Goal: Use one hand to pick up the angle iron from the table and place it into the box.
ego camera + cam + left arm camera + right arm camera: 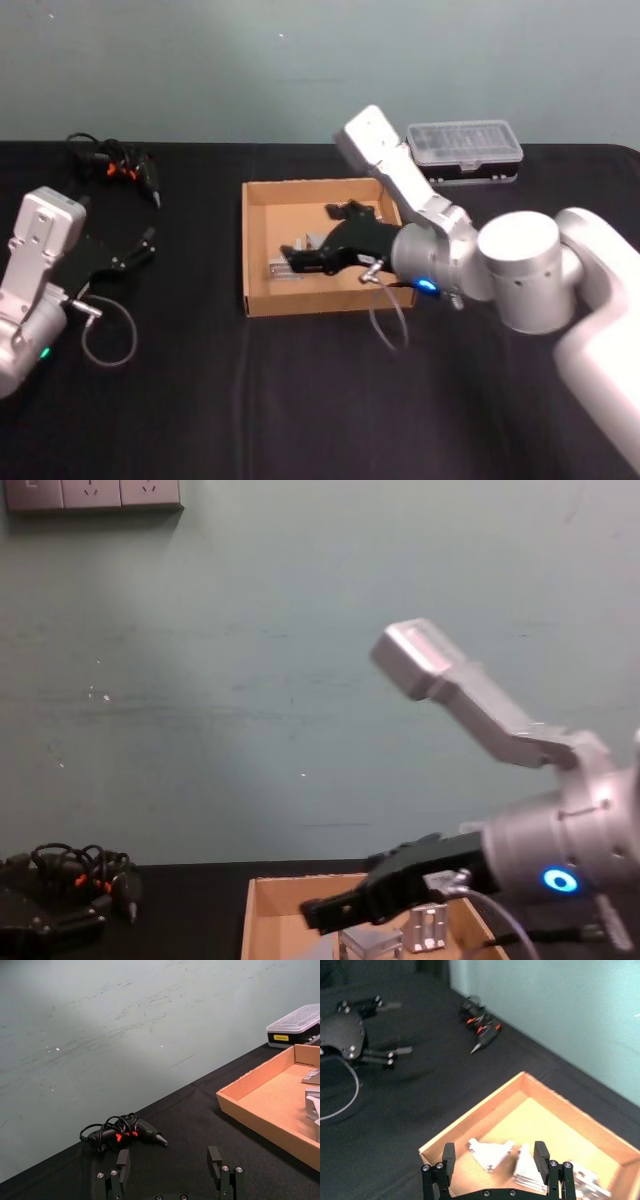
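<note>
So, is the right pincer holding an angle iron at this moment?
No, the right pincer is open and empty above the box, with the angle irons lying on its floor.

A lab or workshop bench: black table [300, 400], bare teal wall [250, 680], wall sockets [92, 494], plastic parts case [466, 150].

Ahead of me a pale green wall [250, 680] runs the whole far side, faintly scuffed and flecked with small white marks. High on its left sits a row of white sockets [92, 494]. Soft, even light falls across it.
</note>
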### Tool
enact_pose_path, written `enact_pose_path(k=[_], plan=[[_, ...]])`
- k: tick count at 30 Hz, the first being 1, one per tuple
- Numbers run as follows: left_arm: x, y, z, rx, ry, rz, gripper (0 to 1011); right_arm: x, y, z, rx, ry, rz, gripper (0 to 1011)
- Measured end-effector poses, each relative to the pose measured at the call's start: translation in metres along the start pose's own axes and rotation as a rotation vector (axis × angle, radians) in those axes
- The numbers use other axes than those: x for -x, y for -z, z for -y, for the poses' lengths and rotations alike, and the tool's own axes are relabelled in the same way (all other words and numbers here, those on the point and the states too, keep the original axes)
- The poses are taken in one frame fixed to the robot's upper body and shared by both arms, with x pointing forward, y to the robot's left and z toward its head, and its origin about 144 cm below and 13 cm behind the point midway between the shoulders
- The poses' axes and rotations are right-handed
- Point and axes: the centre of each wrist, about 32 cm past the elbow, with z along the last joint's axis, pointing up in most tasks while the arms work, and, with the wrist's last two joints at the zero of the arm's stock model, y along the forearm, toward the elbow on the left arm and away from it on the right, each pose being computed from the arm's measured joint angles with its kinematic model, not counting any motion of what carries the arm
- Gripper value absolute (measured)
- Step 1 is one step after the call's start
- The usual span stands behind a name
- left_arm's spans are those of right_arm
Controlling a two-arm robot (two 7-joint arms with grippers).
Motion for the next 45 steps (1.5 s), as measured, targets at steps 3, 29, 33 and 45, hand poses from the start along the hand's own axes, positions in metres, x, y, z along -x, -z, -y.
enact_pose_path(k=[3,29,33,45], plan=[[0.0,0.0,0.0,0.0,0.0,0.0,1012,0.006,0.008,0.013,-0.031,0.06,-0.019,1003],[0.0,0.0,0.0,0.0,0.0,0.0,1011,0.031,0.059,0.039,-0.158,0.323,-0.017,1003],[0.0,0.0,0.0,0.0,0.0,0.0,1011,0.028,0.064,0.041,-0.161,0.331,-0.012,1003],[0.0,0.0,0.0,0.0,0.0,0.0,1011,-0.005,0.119,0.07,-0.185,0.445,0.043,1003]])
